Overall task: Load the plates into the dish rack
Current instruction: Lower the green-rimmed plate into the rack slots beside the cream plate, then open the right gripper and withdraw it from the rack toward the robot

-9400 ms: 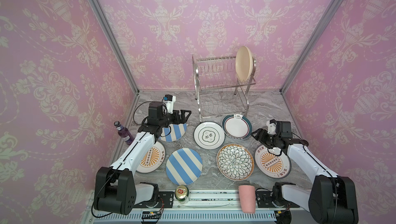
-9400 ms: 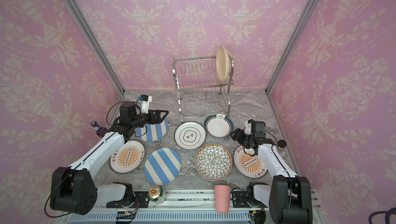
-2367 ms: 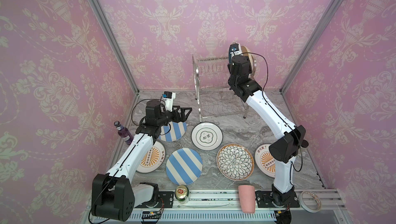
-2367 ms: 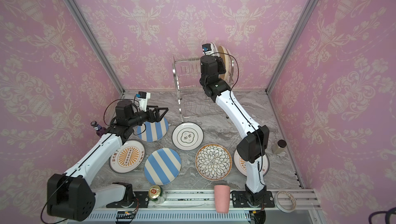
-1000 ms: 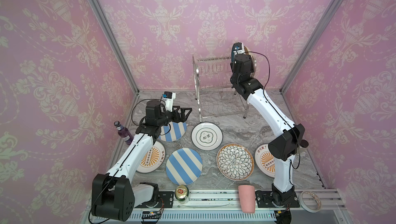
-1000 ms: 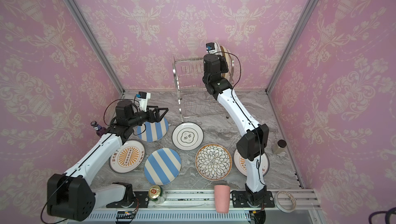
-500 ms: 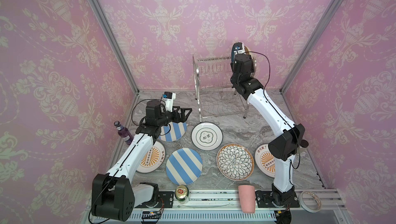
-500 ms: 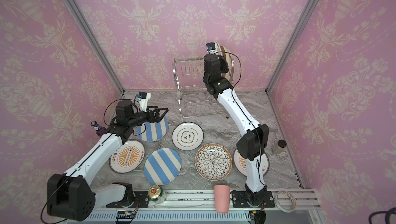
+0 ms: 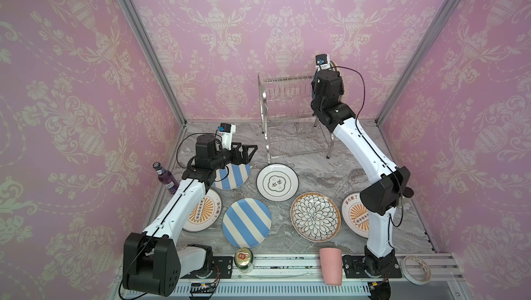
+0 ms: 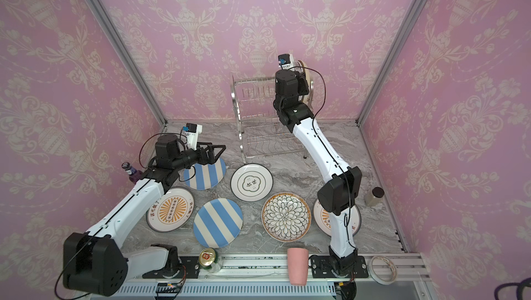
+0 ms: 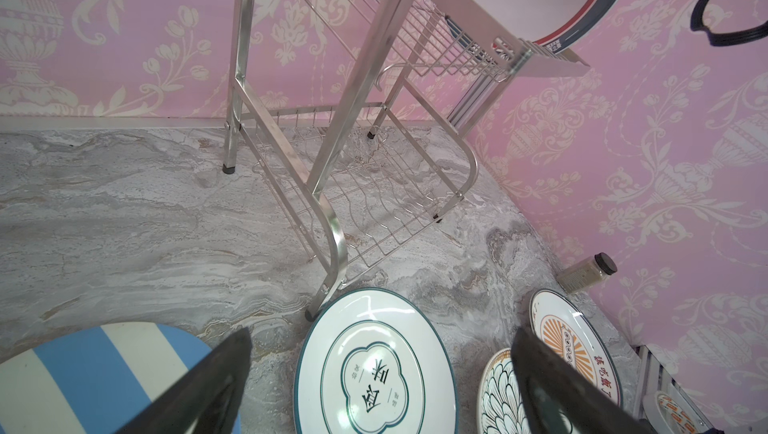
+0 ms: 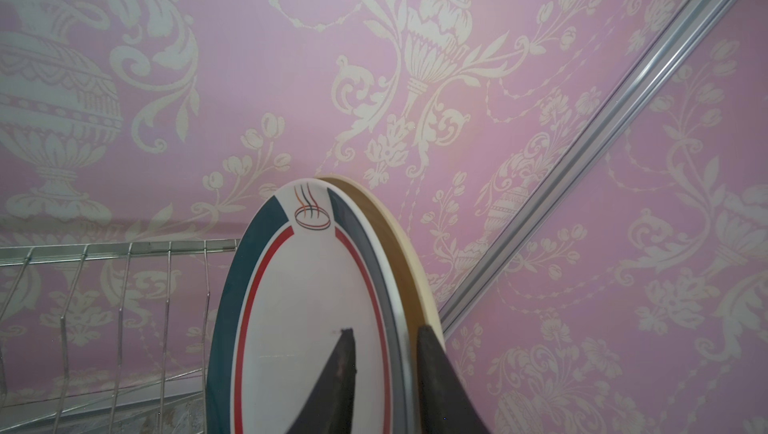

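The dish rack [image 9: 287, 117] stands at the back of the table. In its upper tier the teal-rimmed plate [image 12: 299, 307] stands on edge beside the cream plate [image 12: 415, 253]. My right gripper [image 12: 386, 328] sits astride the teal-rimmed plate's rim, open, its fingers slightly apart. My left gripper [image 9: 248, 155] hovers open and empty over a striped plate [image 9: 232, 175]. Flat on the table lie the cloud plate [image 9: 277, 182], the other striped plate [image 9: 247, 222], the petal plate [image 9: 315, 216] and two sunburst plates [image 9: 201, 212] [image 9: 355, 215].
A purple bottle [image 9: 165, 176] stands by the left wall. A jar [image 10: 375, 196] stands near the right wall. On the front rail are a can [image 9: 244, 258], a pink cup [image 9: 330, 265] and a tape roll [image 9: 416, 269]. The rack's lower tier [image 11: 374, 186] holds nothing.
The teal-rimmed plate, earlier flat on the table, now stands in the rack's upper tier. Over the last second my right jaws have parted around its rim. The left arm has not moved.
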Robot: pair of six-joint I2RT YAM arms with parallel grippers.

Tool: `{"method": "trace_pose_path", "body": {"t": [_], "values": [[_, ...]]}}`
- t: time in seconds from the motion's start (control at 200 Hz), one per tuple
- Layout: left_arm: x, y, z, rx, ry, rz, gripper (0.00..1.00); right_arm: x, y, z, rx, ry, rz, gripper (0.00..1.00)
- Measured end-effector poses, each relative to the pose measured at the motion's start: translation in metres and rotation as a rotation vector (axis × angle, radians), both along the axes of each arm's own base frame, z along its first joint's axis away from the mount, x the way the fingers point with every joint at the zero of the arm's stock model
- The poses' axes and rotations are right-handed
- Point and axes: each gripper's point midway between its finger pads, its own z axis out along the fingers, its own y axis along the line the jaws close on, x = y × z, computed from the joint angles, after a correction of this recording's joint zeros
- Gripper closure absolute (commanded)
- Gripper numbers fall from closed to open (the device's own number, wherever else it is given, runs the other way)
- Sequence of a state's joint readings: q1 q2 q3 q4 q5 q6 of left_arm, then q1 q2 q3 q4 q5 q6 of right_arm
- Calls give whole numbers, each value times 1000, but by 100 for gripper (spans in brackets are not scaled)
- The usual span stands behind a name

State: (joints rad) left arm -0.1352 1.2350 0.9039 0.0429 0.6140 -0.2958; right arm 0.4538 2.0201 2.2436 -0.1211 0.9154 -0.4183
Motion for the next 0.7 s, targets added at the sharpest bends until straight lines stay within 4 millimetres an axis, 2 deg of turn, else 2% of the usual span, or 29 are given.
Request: {"method": "trace_pose_path", "body": {"t": [0.395, 0.555, 0.701], "values": [[-1, 0, -1, 0, 2, 0, 1, -7, 9, 0, -19, 22, 21, 44], [-1, 0, -1, 0, 2, 0, 1, -18, 7, 2, 10, 46, 44, 35], [-2, 0, -2, 3, 6, 0, 1, -38, 5, 9, 56, 75, 106, 30]]}}
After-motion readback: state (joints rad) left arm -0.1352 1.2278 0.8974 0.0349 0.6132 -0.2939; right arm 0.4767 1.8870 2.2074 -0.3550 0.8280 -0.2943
